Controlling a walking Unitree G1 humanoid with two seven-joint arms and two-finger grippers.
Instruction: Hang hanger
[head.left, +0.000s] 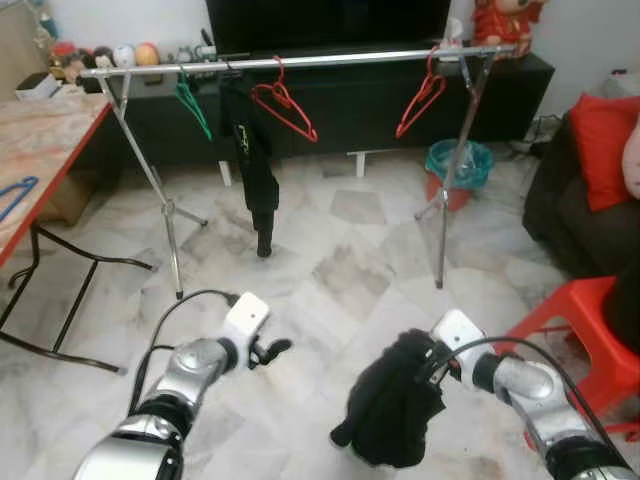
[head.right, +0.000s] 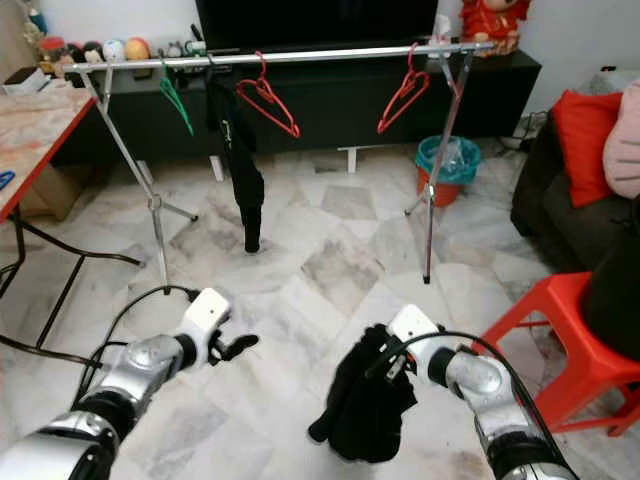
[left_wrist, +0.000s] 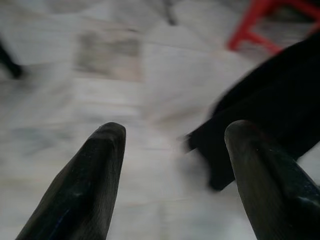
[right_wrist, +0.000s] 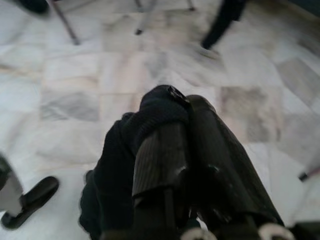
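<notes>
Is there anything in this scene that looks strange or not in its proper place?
One thing: the black garment on the rail hangs as a narrow twisted strip, not spread out. The right hand holds a bunched black cloth above the floor. The left hand is open.

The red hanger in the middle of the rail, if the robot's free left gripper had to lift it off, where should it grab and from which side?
Probably the lower sloping arm of the red hanger, approached from the front, the robot's side. Its hook sits over the rail, so lifting upward frees it. The black garment hangs close on its left, so come in slightly from the right. The left gripper is open; the right gripper holds dark cloth.
</notes>
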